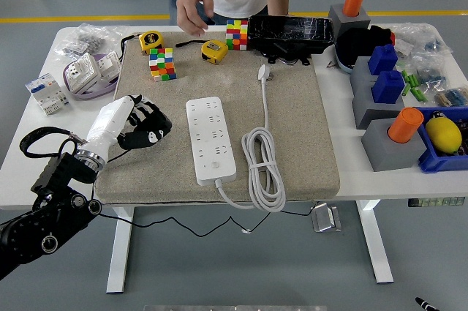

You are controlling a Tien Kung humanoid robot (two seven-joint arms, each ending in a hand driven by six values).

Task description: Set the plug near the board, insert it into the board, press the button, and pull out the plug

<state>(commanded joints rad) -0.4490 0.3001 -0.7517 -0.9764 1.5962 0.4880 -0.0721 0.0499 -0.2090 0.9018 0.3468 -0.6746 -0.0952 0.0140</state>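
Observation:
A white power strip (210, 139) lies lengthwise on the tan mat (307, 143), its button (214, 166) at the near end. Its white cable (263, 168) coils to the right of it and runs up to the white plug (263, 72), which lies loose on the mat, apart from the strip. My left hand (144, 129), white-backed with black fingers, is down at the mat's left edge, a short gap left of the strip, with fingers closed around a black charger. A person's hand (194, 0) is raised over the table's far edge.
Two colour cubes (162, 64) (237, 33), two yellow tape measures (151, 40) (213, 50) and a black box (289, 33) sit at the mat's far end. Grey blocks with orange and blue pieces (387, 135) stand at the right. Small boxes (91, 73) lie at the left.

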